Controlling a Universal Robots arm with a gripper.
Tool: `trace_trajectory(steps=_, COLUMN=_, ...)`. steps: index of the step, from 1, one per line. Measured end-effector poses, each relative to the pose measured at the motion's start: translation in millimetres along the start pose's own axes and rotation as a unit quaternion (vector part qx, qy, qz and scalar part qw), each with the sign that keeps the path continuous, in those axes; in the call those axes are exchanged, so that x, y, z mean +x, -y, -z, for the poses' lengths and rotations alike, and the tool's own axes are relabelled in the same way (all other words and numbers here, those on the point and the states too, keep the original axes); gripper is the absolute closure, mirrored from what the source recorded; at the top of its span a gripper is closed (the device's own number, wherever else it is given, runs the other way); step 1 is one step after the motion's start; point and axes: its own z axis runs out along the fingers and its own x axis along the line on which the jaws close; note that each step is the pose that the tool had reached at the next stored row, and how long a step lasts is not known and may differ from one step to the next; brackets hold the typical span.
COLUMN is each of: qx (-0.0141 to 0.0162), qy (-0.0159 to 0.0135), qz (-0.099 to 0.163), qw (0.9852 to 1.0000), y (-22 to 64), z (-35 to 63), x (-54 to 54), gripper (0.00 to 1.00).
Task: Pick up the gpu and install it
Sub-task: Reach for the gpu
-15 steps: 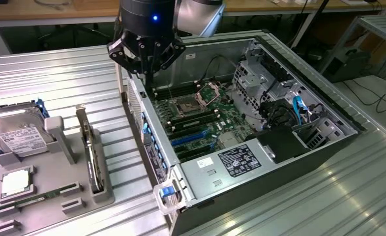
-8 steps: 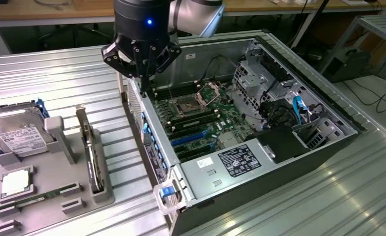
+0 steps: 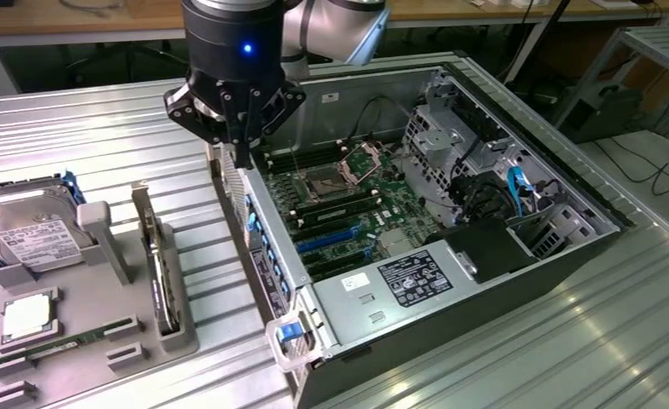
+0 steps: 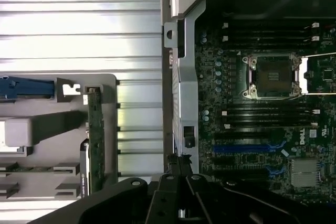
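In the exterior view the black gripper (image 3: 243, 160) hung from the silver arm at about twelve o'clock, its fingers drawn together on nothing, right over the wall of the open black computer case (image 3: 470, 341) that faced the grey plastic tray (image 3: 84, 319). The gpu (image 3: 156, 256), a thin dark card, stood on edge in a slot of that tray, at about eight o'clock from the gripper and well apart from it. That view also took in the silver hard drive with a white label (image 3: 27, 239) at nine o'clock on the tray, and the case's silver box with a black label (image 3: 408, 281) at five o'clock. The wrist view looked straight down: the gpu (image 4: 95, 140) appeared there as a narrow green edge in the tray (image 4: 58, 129), the gripper (image 4: 179, 160) tips met above the case's metal wall, and the green motherboard showed detail the other view also had, namely the square empty processor socket (image 4: 273, 76), blue expansion slots (image 4: 244, 148) and a finned silver heat sink (image 4: 304, 174). Case and tray both lay on a ribbed pale metal table (image 3: 95, 136), which gleamed in bands under the light. Beyond it, at twelve o'clock in the exterior view, ran a wooden workbench (image 3: 106, 17), with loose cables on the floor at three o'clock.
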Motion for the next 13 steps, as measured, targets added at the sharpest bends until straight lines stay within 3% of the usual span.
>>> trace_trajectory(steps=4, qx=-0.0001, qy=-0.0003, qz=0.006, qw=1.0, y=4.2, z=-1.0, x=3.4, gripper=0.89)
trace_trajectory(steps=9, qx=-0.0001, qy=-0.0004, qz=0.009, qw=1.0, y=7.4, z=-1.4, x=15.9, gripper=0.89)
trace_trajectory(steps=12, qx=-0.0014, qy=-0.0004, qz=0.009, qw=1.0, y=9.8, z=-2.5, x=22.2, gripper=0.89)
trace_trajectory(steps=13, qx=-0.0038, qy=-0.0004, qz=0.009, qw=1.0, y=10.3, z=-2.7, x=23.9, gripper=0.89)
